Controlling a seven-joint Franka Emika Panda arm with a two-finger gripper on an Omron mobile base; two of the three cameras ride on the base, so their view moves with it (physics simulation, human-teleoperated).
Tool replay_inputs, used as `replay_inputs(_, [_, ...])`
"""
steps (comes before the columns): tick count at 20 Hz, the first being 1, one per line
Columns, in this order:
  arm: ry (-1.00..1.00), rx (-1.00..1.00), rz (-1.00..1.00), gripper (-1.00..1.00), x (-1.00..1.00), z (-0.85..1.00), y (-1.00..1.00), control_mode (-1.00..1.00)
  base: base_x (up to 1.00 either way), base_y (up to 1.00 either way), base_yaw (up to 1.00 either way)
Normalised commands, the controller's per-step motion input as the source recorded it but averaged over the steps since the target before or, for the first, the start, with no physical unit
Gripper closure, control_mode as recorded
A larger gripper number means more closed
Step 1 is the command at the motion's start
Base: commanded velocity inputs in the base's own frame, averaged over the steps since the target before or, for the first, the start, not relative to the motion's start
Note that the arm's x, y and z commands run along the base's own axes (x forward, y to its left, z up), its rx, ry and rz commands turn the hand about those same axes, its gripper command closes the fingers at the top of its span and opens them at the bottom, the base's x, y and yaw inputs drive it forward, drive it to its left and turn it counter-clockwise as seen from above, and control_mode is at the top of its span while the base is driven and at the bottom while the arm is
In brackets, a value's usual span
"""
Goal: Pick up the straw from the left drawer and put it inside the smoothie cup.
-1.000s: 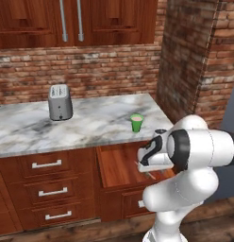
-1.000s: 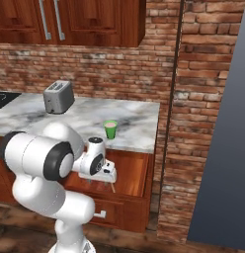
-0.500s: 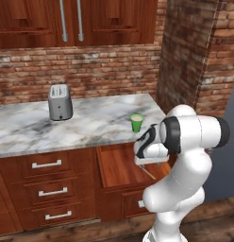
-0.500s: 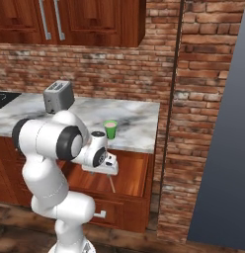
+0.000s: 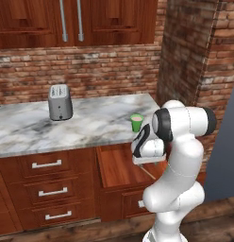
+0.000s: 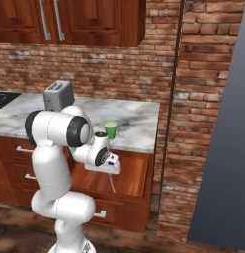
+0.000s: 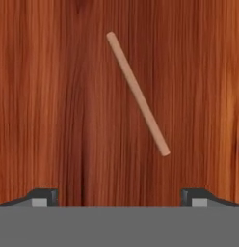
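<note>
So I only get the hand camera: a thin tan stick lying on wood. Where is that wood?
Observer: That stick is the straw. The wood is the floor of an open drawer under a marble counter. The open gripper hangs above it.
Operator: Is there a cup anywhere?
Observer: Yes, a small green cup stands on the counter, near its front edge, just behind the drawer.
Operator: Anything else up there?
Observer: A grey toaster, farther left along the counter, by the brick wall.
</note>
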Motion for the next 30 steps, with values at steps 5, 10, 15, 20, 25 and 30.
replay_inputs(5, [-0.01, 0.00, 0.00, -1.00, 0.17, -0.42, 0.00, -1.00, 0.00, 0.00, 0.00])
replay_inputs(10, [-0.01, 0.00, 0.00, -1.00, 0.16, -0.38, 0.00, -1.00, 0.00, 0.00, 0.00])
replay_inputs(15, [-0.02, 0.00, 0.00, -1.00, 0.18, -0.26, 0.00, -1.00, 0.00, 0.00, 0.00])
replay_inputs(20, [-0.03, 0.00, 0.00, -1.00, 0.16, -0.20, -0.11, -1.00, 0.00, 0.00, 0.00])
replay_inputs(25, [-0.03, 0.00, 0.00, -1.00, 0.13, -0.22, -0.18, -1.00, 0.00, 0.00, 0.00])
replay_inputs(30, [-0.03, 0.00, 0.00, -1.00, 0.25, -0.19, -0.02, -1.00, 0.00, 0.00, 0.00])
